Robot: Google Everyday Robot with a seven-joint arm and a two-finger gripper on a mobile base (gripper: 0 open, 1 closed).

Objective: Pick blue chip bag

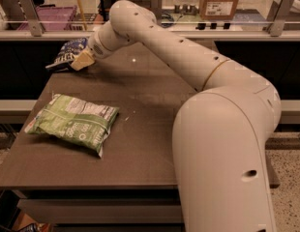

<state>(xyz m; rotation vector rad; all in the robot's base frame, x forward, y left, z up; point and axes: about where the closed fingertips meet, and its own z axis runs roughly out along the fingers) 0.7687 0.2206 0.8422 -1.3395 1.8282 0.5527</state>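
The blue chip bag (pixel 67 53) sits at about 10 o'clock on the bench (pixel 140 144), right at the far left corner. It is dark and crinkled with white markings, and its left end reaches out over the bench edge. Whether it lies flat on the surface or is raised a little cannot be told. The hand (pixel 82 61) is at 4 o'clock from the bag, its tan tip against the bag's near right edge and low over the bench. Whether the hand is spread, pressed together or pinching the foil cannot be told from this view. The white arm (pixel 188 62) runs from the hand toward 4 o'clock, bends at a broad joint and drops into the bulky body that fills the frame from 3 to 6 o'clock. A larger light-green chip bag (pixel 72 123) lies flat at 6 o'clock from the blue one, well apart from it, near the bench's left edge at about 8 o'clock. Beyond the bench, at 12 o'clock, a rail (pixel 188 29) crosses the scene. Behind it a purple crate (pixel 53 17) stands at 11 o'clock and a cardboard box (pixel 218 4) at 1 o'clock.
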